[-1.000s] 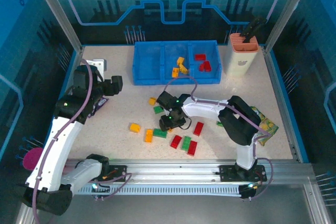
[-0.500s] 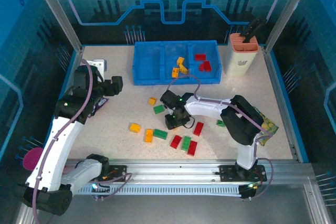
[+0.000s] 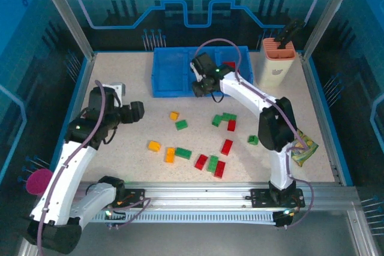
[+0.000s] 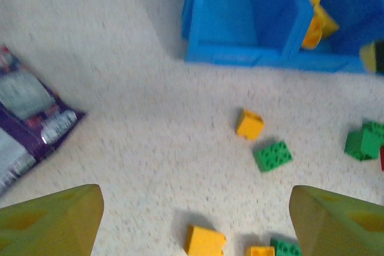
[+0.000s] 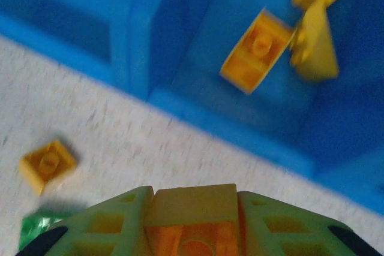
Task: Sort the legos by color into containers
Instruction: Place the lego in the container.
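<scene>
My right gripper (image 3: 201, 86) hangs at the front wall of the blue bin (image 3: 159, 90), by its middle compartment, shut on an orange-yellow brick (image 5: 192, 211). In the right wrist view, yellow bricks (image 5: 257, 49) lie in the compartment ahead. Red bricks (image 3: 229, 64) sit in the right compartment, and the left one (image 3: 171, 69) holds nothing. Loose bricks lie scattered on the table: yellow (image 3: 174, 115), green (image 3: 180, 125), red (image 3: 227, 147) and several more. My left gripper (image 3: 135, 112) is open over the table's left part, with a yellow brick (image 4: 204, 241) lying below the gap between its fingers (image 4: 54, 220).
A peach holder (image 3: 278, 61) stands to the right of the bin. A purple packet (image 4: 30, 118) lies to the left of my left gripper. At the right edge lies a yellow-green packet (image 3: 303, 145). A pink cup (image 3: 37, 179) sits outside the left rail.
My right gripper has risen from the middle of the table and moved back to the bin's front wall with the brick. My left gripper has dropped lower and slightly nearer.
</scene>
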You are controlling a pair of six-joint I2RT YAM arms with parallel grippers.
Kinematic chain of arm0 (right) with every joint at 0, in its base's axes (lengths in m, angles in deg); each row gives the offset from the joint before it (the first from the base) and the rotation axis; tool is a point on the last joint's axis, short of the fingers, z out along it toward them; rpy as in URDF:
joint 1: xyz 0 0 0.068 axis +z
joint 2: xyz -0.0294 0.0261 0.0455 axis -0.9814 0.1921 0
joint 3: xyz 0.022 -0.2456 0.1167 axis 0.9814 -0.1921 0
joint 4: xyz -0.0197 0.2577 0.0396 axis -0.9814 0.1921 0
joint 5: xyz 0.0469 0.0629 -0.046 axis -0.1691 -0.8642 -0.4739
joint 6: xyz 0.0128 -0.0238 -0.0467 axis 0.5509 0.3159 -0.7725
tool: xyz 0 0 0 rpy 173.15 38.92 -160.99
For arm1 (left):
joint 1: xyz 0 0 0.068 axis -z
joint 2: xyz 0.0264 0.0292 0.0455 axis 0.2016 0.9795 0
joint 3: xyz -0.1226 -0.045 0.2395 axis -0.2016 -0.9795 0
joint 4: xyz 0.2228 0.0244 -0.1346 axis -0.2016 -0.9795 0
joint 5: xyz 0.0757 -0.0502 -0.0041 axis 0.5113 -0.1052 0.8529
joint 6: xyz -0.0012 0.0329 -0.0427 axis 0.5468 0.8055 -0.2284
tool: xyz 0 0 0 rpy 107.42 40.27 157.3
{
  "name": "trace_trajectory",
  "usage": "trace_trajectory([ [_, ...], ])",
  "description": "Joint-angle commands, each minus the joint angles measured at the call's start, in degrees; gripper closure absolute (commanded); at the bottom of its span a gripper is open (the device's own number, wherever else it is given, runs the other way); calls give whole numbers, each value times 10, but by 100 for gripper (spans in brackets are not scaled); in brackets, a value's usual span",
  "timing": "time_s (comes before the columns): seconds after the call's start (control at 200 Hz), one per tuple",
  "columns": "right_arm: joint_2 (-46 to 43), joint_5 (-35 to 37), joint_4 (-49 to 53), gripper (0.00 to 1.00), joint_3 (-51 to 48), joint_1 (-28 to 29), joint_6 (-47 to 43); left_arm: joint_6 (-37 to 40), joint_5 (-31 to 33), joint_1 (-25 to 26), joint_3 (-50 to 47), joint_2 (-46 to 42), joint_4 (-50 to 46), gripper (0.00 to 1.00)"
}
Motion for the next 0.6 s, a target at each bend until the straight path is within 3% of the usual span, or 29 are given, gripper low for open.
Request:
trace_trajectory([
  [0.0,65,15,-5,65,67,-26,-36,-76,-28,19,-46,-6,-28,18],
  [0.325,234,-6,32,65,284,-52,-74,-306,-4,104,-180,38,31,21],
  [0.595,263,-14,9,61,308,-56,-97,-432,2,129,-203,99,84,19],
])
